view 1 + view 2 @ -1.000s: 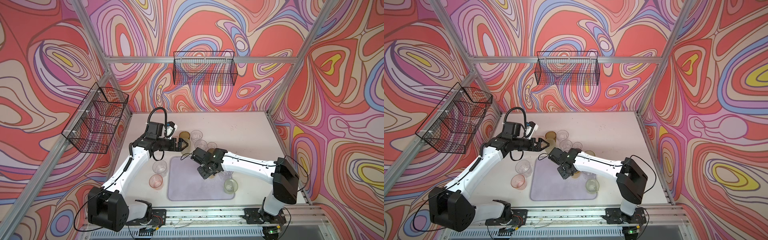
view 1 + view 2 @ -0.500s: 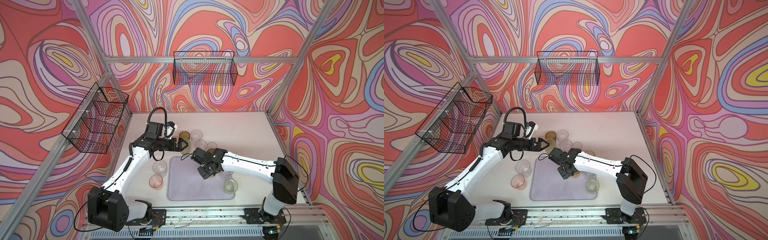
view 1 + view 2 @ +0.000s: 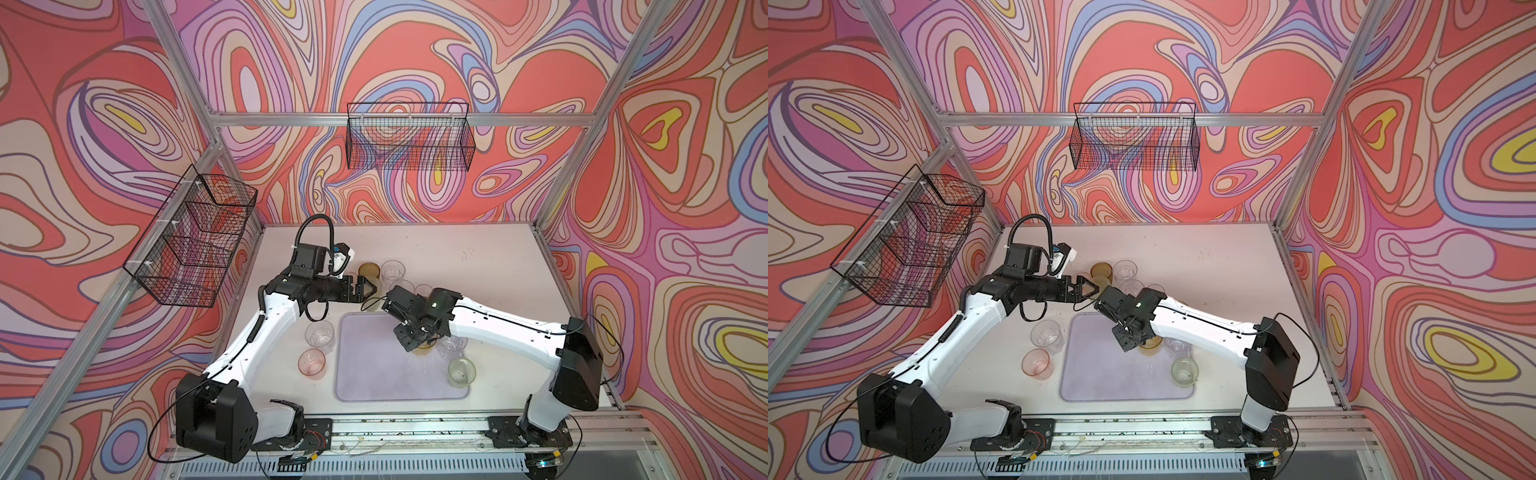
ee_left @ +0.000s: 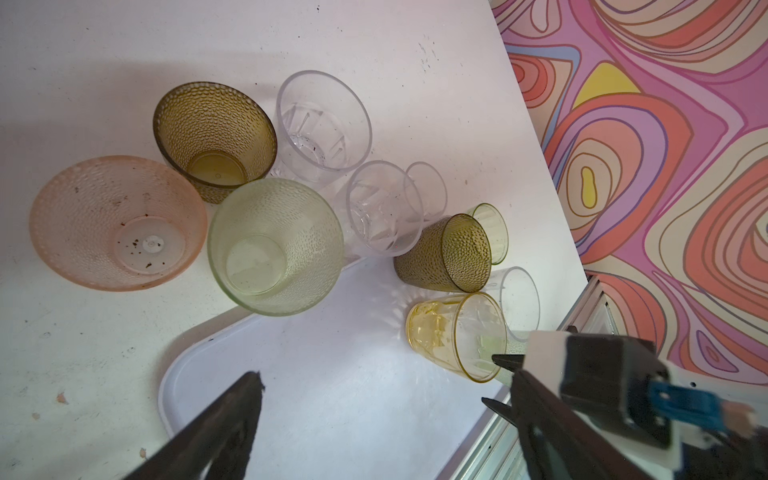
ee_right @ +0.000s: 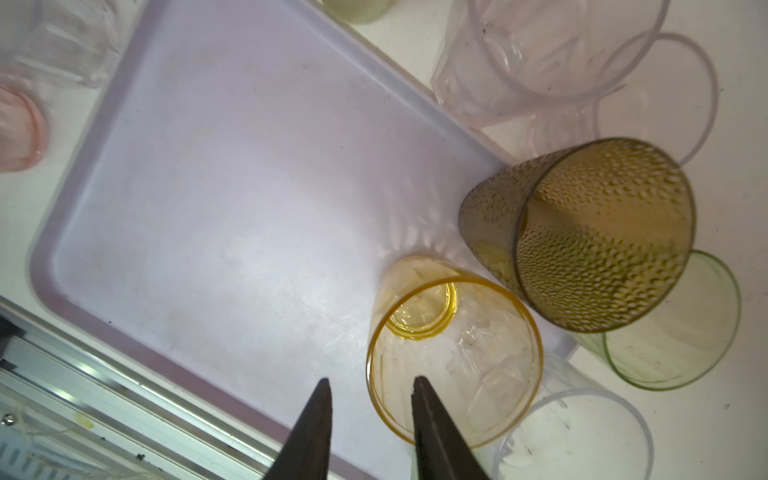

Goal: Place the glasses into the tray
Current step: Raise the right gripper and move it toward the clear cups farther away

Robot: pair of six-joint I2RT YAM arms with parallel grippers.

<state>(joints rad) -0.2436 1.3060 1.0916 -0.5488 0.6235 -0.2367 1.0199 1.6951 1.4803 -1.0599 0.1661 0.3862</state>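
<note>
Left of the flat pale lilac rectangular tray [image 3: 365, 374], a see-through pink tumbler [image 3: 311, 362] and a clear tumbler [image 3: 319, 336] stand on the white table [image 3: 457, 257]. Your left gripper [image 3: 372, 286] hangs near the tray's back left corner, jaws spread wide and holding nothing. Your right gripper [image 5: 370, 384] has its jaws parted, straddling the rim of the amber-yellow faceted glass [image 5: 478, 374], which stands upright in the tray.

Bare tray [image 3: 374, 374] middle; glasses [image 3: 461, 372] along three sides.
</note>
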